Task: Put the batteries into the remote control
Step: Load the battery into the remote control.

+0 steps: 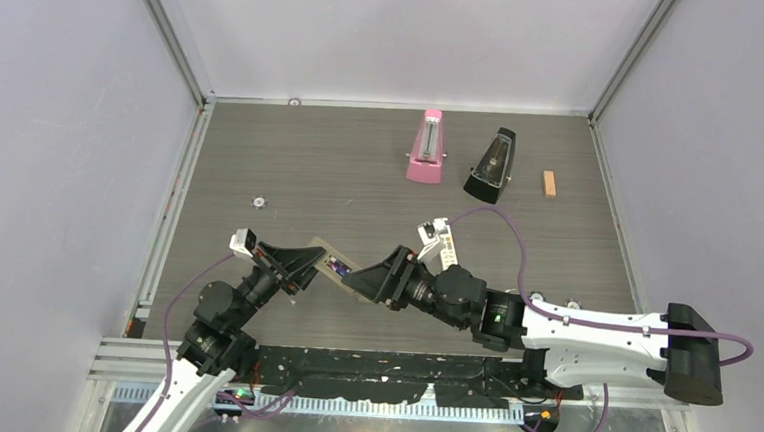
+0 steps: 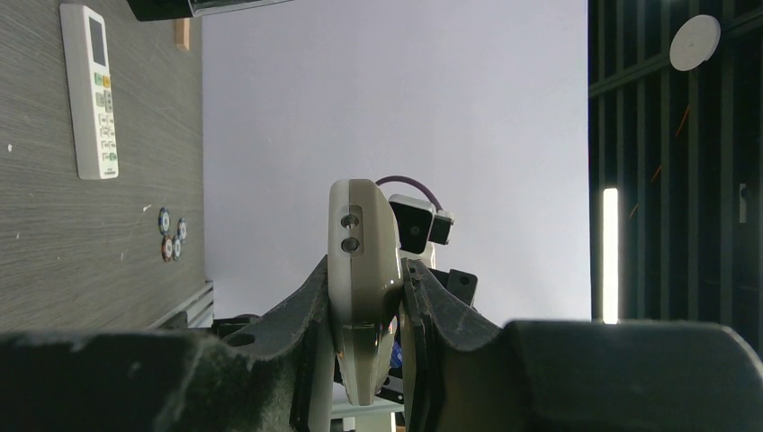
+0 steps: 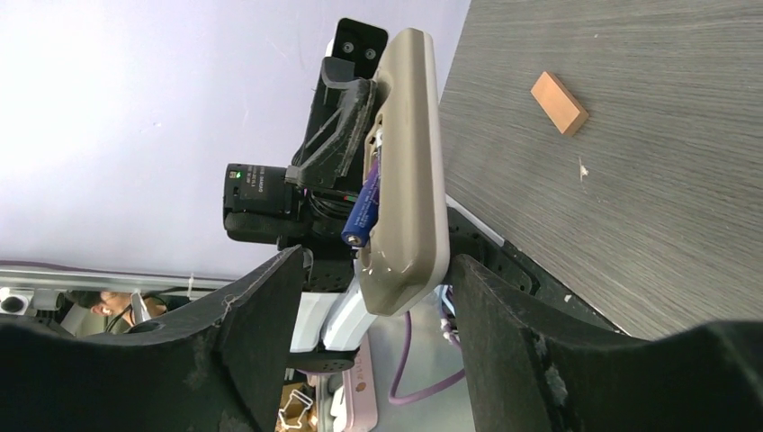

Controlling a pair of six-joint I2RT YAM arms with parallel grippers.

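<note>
Inside slim beige remote [image 3: 409,162], cylindrical battery [image 3: 363,209]

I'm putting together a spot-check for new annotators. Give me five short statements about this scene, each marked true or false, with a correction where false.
1. The left gripper is clamped on the remote control. True.
2. The orange block is held between the right gripper's fingers. False: it lies on the table, apart from both arms.
3. A bluish-purple battery sits in the remote control's open back. True.
4. Both metronomes at the far side are pink. False: there is a pink metronome and a black metronome.
5. The right gripper is shut tight. False: its jaws stand open, either side of the remote control's end.
</note>
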